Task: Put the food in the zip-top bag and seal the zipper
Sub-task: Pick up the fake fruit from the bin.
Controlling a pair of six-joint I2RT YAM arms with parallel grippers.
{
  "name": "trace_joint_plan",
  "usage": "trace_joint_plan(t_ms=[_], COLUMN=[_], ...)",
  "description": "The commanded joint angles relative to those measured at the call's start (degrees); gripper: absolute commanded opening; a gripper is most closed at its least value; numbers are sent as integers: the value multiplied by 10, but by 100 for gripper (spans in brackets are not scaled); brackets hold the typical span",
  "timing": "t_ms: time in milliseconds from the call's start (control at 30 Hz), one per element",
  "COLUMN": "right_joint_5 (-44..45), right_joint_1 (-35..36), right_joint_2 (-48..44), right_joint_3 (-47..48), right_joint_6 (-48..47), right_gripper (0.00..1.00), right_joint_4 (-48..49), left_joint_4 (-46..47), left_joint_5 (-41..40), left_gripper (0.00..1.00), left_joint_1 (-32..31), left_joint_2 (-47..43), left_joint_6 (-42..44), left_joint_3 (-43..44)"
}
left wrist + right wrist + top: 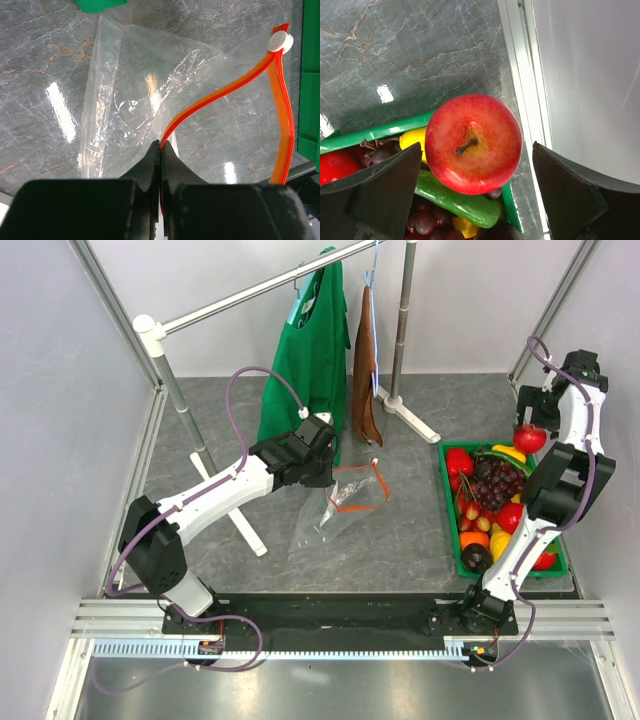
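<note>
Grey marble-look tabletop [400,540], pale walls [60,390], metal rail [250,290] holding green garment [310,350]

Grey marbled table [400,540] carries green tray [449,515], clear bag [335,512].

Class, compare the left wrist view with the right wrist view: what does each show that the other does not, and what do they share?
Left wrist only: the left claw shut on the orange zipper of the clear bag, with its white tab.
Right wrist only: the open right claw around a red apple, above grapes in the green tray.
Both: the grey tabletop.
</note>
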Motion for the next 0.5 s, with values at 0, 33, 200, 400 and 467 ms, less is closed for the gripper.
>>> trace_joint_plan(t_ms=[0,33,200,400,467], right_joint_5=[4,7,0,-31,-40], right_joint_1=[2,0,0,-3,-2], right_joint_2=[5,7,-6,-22,-31], right_joint_3=[-13,-14,-32,-53,-53], right_joint_6=[18,19,20,33,35], right_gripper=[98,98,95,73,64], right_joint_4=[22,23,23,20,17], left_joint_4=[10,11,11,11,9], left_joint_5=[9,9,13,17,19], left_gripper=[2,2,2,2,2], left_joint_1=[6,6,7,7,7], left_joint_2=[-12,-12,-7,-1,-1], left_joint_6=[-2,-2,-2,-2,-3], left_joint_3=[-1,-2,-2,0,0])
